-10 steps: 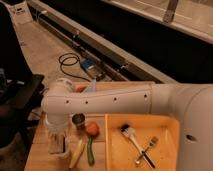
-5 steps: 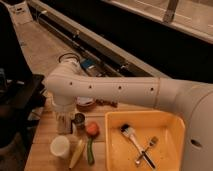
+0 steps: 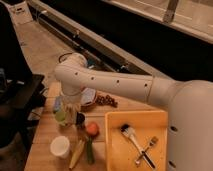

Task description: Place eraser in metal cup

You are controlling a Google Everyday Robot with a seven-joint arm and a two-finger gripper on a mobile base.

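Eraser: cannot be made out.
Metal cup: only a small dark-grey shape (image 3: pixel 80 120) shows below the arm, beside the orange ball (image 3: pixel 92 129).
Gripper: (image 3: pixel 70 108) well above the wooden table (image 3: pixel 42 137), fingers pinched together; what they hold, if anything, cannot be told.
White cup: (image 3: pixel 60 146) near the table's front edge.
Yellow tray: (image 3: pixel 114 150) holds brush (image 3: pixel 131 136) and fork (image 3: pixel 148 149).

Setting: robot test lab or workshop. Evidence: wooden table (image 3: pixel 50 137) with toy food, yellow tray (image 3: pixel 112 150), loose cables (image 3: pixel 62 56) on bare concrete floor (image 3: pixel 40 45).
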